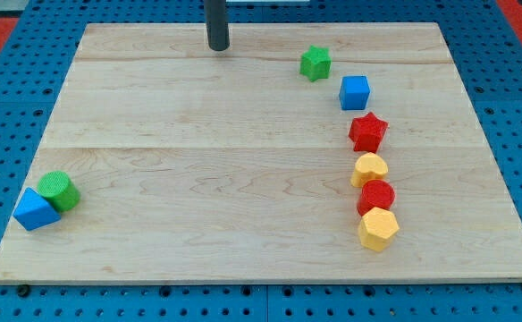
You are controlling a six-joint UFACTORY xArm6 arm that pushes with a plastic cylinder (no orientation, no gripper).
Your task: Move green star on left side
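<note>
Near the view's top edge of the wooden counter (243, 179), my tip (218, 46) stands well to the view's left of the green star (315, 63), apart from every block; the rod carries no gripper. The star heads a curved column running toward the view's bottom: blue cube (354, 92), red star (367, 132), yellow heart (369, 168), red cylinder (376, 196), yellow hexagon (378, 229). At the view's bottom left, a green cylinder (58, 190) touches a blue block (35, 210).

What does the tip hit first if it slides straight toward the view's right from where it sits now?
Probably the green star. My tip sits near the view's top, left of the star, with bare board between them. The star lies slightly lower in the view, so contact may be glancing or a near miss; depth is unclear.
</note>
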